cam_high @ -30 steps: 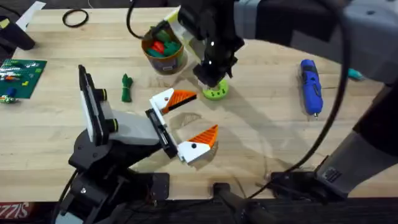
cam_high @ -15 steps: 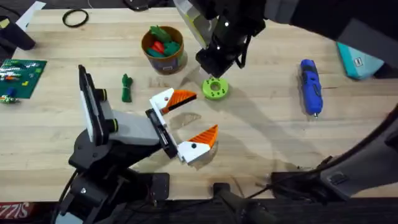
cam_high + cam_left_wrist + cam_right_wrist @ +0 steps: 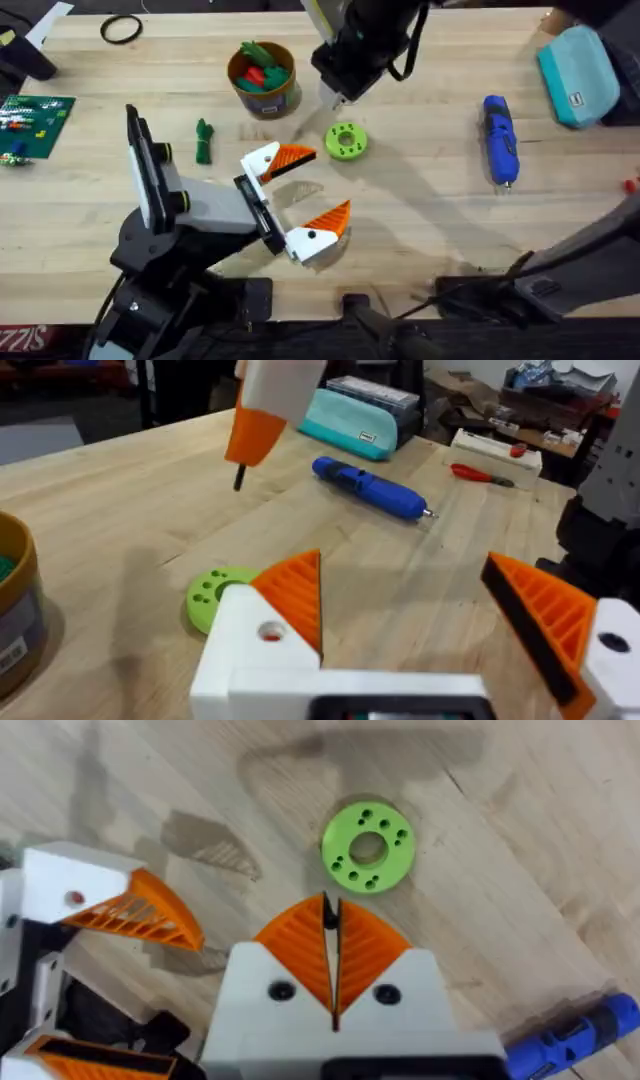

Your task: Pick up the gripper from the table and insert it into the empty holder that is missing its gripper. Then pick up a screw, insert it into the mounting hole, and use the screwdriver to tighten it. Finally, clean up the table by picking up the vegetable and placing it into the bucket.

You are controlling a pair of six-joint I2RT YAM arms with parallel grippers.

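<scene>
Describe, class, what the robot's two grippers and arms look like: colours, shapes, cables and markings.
Each gripper is a white boxy block with two orange ribbed wedge tips, each finger showing a small round mounting hole. The right gripper has this build, as does the left gripper. The arms are black, and black cables loop beside the right arm.

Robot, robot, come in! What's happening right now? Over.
Right gripper shut on screw, raised near lime disc. Left gripper open. Vegetable on table, outside bucket.
</scene>
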